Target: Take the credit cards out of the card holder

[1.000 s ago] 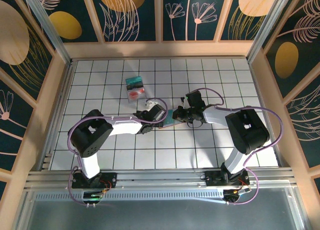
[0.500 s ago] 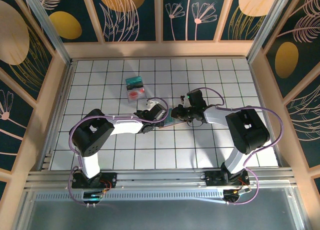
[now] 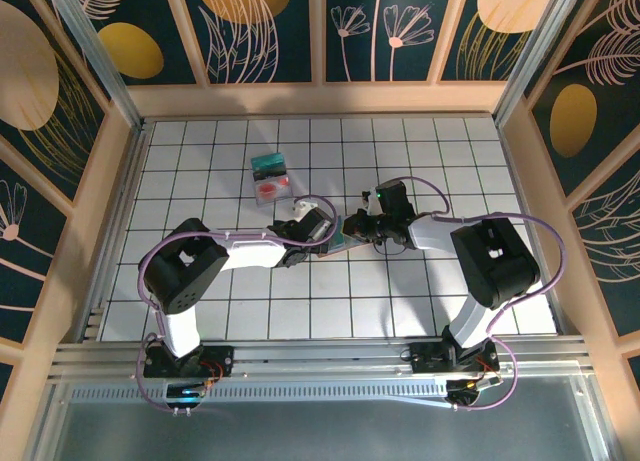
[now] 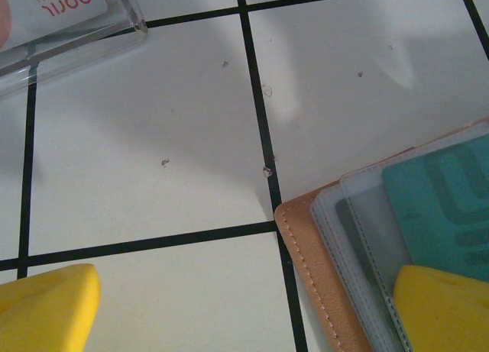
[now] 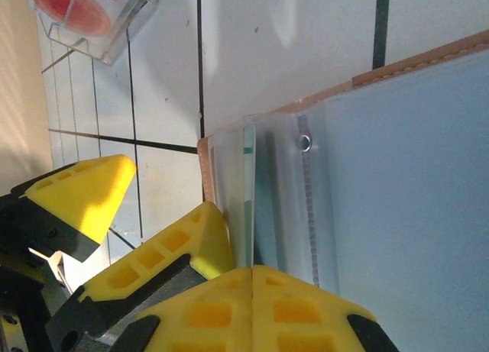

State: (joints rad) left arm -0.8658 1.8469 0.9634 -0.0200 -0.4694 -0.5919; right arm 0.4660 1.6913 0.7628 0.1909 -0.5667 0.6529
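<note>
The teal card [image 4: 447, 207] is thin, stiff and probably slick. It sits in the card holder [image 4: 306, 253], tucked under the holder's clear sleeves [image 4: 359, 214], so only a narrow edge is free to grip. It should slide out if pulled straight along its pocket, while a crooked pull may bend it or drag the light, floppy holder with it. The best hold is a flat pinch on the exposed edge, with the holder pinned down.

Up and left of the holder, well apart, lies a clear case [image 4: 69, 27] on the bench [image 4: 153, 138].

The left pincer [image 4: 244, 314] reaches in low from the holder's left. Its fingers are spread wide, one tip on bare bench just left of the holder and the other on the holder's sleeves, seemingly pinning it.

The holder lies open between the two arms.

The right pincer [image 5: 252, 291] comes in low from the holder's right. Its pads are pressed together, with the card's teal edge running into the seam, so it appears clamped on that card.
</note>
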